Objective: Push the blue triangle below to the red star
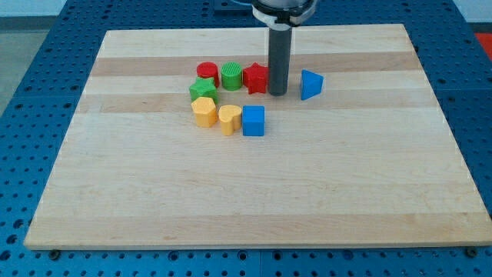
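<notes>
The blue triangle lies on the wooden board to the right of the block cluster. The red star sits at the right end of the cluster's upper row, partly hidden by my rod. My tip rests on the board between the two, right beside the star's right side and a short gap to the left of the triangle.
A red cylinder, a green cylinder and a green star sit left of the red star. Below them lie a yellow hexagon, a yellow heart and a blue cube. The board lies on a blue pegboard table.
</notes>
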{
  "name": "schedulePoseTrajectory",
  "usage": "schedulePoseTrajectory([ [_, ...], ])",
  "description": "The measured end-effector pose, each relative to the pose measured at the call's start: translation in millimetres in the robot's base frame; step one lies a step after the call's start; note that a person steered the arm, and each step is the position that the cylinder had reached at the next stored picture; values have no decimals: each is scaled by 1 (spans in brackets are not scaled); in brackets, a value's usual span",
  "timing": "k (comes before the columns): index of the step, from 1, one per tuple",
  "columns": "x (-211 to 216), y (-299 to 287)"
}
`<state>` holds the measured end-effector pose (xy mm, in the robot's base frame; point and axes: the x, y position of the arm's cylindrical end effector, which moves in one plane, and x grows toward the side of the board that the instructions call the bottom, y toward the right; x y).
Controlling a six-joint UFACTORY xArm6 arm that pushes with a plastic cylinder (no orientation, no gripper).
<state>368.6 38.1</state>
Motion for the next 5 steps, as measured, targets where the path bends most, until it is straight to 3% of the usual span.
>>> schedulePoseTrajectory([
  [2, 36, 23],
  [5, 17, 130],
])
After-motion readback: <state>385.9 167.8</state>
